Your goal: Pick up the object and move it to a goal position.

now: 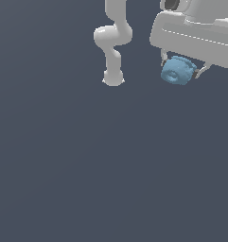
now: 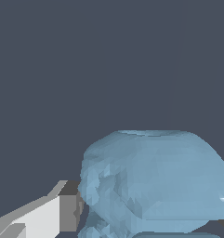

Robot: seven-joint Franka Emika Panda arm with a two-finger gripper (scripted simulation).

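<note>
The object (image 1: 178,70) is a small light-blue lumpy blob with a dimple. It sits between the fingers of my white gripper (image 1: 179,71) at the upper part of the exterior view's right, held up off the dark floor. The gripper is shut on it. In the wrist view the object (image 2: 155,181) fills the lower half, with one white and grey fingertip (image 2: 67,211) pressed against its side. The other fingertip is mostly hidden by the object.
The arm's white base and lower links (image 1: 113,47) stand at the top centre of the exterior view. The floor (image 1: 87,165) is plain dark grey-blue. No goal marker shows.
</note>
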